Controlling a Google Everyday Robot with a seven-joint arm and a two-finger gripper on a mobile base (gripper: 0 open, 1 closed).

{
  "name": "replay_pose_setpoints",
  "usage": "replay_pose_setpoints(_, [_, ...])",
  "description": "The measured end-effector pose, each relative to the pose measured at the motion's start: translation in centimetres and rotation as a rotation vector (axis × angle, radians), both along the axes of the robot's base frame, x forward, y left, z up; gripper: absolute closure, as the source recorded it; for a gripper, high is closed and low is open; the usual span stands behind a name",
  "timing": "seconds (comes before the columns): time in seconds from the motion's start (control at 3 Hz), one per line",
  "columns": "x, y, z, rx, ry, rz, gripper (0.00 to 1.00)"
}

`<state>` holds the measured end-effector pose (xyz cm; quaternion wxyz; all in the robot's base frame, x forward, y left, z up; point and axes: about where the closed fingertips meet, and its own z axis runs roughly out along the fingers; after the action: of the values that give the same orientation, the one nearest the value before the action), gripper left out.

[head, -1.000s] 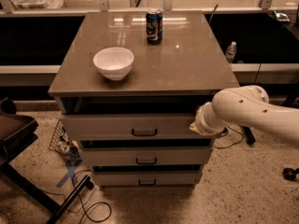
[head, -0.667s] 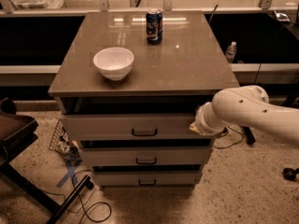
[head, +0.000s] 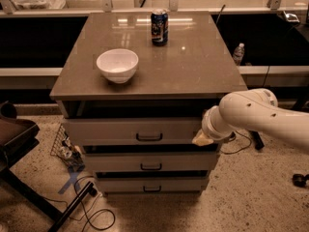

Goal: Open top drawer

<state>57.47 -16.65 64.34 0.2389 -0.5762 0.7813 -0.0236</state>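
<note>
Camera view, looking down at the front of the unit.

- Room to move: bare speckled floor (head: 251, 197) in front and to the right of the drawers. On the left a dark chair (head: 14, 134) stands close, with loose cables (head: 91, 211) on the floor near the lower left corner. Dark recesses lie on both sides behind the table (head: 193, 76), and a water bottle (head: 238, 53) stands past its right edge.
- Table top: a white bowl (head: 117, 65) sits front left and a blue can (head: 159, 27) upright at the back centre, well apart. Both are clear of the edges.
- Top drawer (head: 111, 129): just under the table top, long axis left to right, front facing the camera. Its front sits a little forward of the middle drawer (head: 116, 162) and bottom drawer (head: 120, 184). A dark gap shows above it. Its dark bar handle (head: 149, 137) is at centre, level.
- White arm (head: 256, 112): comes in from the right, sloping slightly up towards the left, then bending down at the wrist, ending at the top drawer's right end.
- Gripper (head: 203, 138): at the drawer front's right edge, apart from the handle. It is open and mostly hidden behind the wrist, so I cannot tell whether it touches.
</note>
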Motion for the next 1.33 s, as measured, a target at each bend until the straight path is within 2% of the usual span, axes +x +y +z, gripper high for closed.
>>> replay_pose_setpoints(0.33, [0.0, 0.0, 0.0, 0.0, 0.0, 0.0, 0.0])
replay_pose_setpoints(0.67, [0.0, 0.1, 0.1, 0.001, 0.004, 0.006, 0.0])
replay_pose_setpoints(1.0, [-0.2, 0.7, 1.0, 0.007, 0.027, 0.036, 0.0])
replay_pose_setpoints(1.33, [-2.3, 2.3, 1.7, -0.068, 0.088, 0.084, 0.0])
